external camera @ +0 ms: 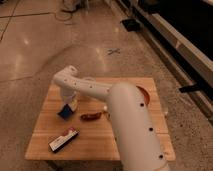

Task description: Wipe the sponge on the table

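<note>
Bright blue, small & blocky: the sponge [64, 112] is the only blue thing on the table [45, 127]. It sits in the left half of the top, toward the far-left corner. Looks soft, roughly rectangular, and seems tipped w/ one corner raised rather than lying flat, though it's blurry. Darker blue on the side facing the camera, lighter up top.

The gripper [70, 103] is directly over the sponge, pointing down, its lower end right at the sponge's upper edge. Looks like contact, but can't tell if it's clamped on the sponge or loose, as the white wrist housing hides that part.

The arm [130, 120] is white. A thick section rises from the bottom right, then a thinner link runs left across the table to an elbow above the far-left edge and bends down to the gripper.

Table is light wood, rectangular, on a speckled polished floor [40, 45].

Other items on the wood:
- a small reddish-brown oblong thing [91, 116], just right of the sponge, not touching it
- a flat black, red & white box [64, 139], near the front-left edge, angled, well apart from the sponge
- an orange bowl [146, 93] at the far right, mostly hidden behind the arm

A blue tape cross [114, 51] marks the floor beyond the table.
</note>
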Tool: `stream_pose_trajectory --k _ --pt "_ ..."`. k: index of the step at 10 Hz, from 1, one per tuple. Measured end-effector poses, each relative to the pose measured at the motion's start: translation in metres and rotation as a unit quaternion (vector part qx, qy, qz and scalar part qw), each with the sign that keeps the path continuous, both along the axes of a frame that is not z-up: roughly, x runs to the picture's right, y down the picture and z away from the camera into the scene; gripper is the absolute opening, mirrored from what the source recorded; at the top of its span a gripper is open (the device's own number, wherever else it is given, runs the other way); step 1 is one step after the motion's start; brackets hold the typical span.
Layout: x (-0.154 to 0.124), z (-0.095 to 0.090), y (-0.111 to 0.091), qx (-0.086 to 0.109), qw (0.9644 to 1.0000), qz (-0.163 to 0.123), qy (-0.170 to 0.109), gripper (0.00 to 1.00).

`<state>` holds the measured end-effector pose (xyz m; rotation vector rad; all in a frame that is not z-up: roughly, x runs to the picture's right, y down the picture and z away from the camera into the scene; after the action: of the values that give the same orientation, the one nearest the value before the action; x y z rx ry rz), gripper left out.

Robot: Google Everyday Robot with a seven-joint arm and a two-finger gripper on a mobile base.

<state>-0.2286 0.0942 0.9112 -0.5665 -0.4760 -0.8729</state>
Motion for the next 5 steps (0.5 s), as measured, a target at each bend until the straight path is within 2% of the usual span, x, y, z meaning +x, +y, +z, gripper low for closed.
stream_pose_trajectory --k 2,5 --pt "-0.004 0.001 -0.003 0.004 1.0000 -0.003 0.000 0.00" --pt "-0.028 0.005 0.003 0.008 0.9994 -0.031 -0.012 0.00"
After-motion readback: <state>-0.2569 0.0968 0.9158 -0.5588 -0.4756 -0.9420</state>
